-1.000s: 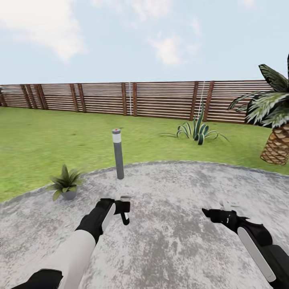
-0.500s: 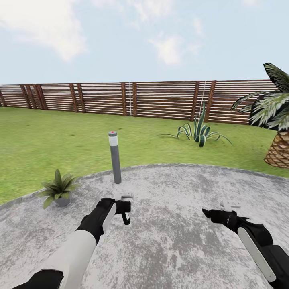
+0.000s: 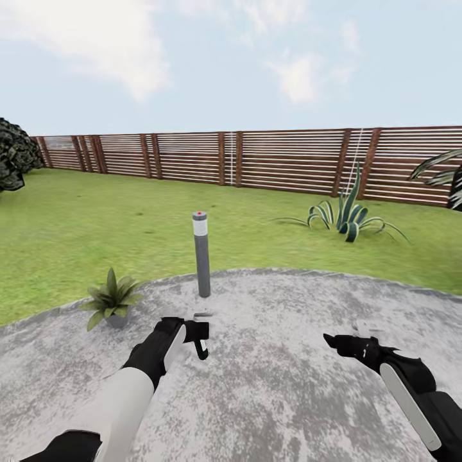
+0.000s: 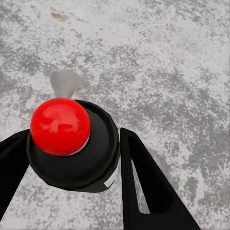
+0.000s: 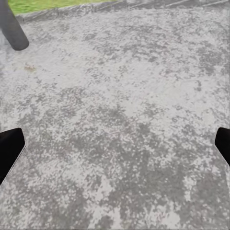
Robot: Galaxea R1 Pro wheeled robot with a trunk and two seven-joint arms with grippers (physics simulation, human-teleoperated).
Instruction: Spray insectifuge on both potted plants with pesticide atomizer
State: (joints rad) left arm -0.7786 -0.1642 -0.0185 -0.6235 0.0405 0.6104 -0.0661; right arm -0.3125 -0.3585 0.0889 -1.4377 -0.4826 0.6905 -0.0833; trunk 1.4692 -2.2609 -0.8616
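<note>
My left gripper (image 3: 199, 335) hangs over the grey patio, shut on the pesticide atomizer (image 3: 202, 350). In the left wrist view the atomizer (image 4: 91, 160) is a dark bottle with a red ball top, clamped between the black fingers (image 4: 143, 187). One potted plant (image 3: 112, 296), a low rosette of olive leaves, stands at the patio's edge, ahead and to the left of that gripper. My right gripper (image 3: 354, 339) floats above the paving to the right, open; its fingertips (image 5: 9, 149) stand wide apart with nothing between them.
A grey bollard lamp (image 3: 202, 255) rises at the patio rim just beyond the left gripper. A striped agave (image 3: 350, 221) grows on the lawn at the right. A brown slatted fence (image 3: 192, 157) closes the back, and a dark bush (image 3: 13, 157) sits far left.
The whole picture has slid to the right, so the camera has turned left; the palm trunk has left the view and a dark bush has come in. Both arms keep their pose.
</note>
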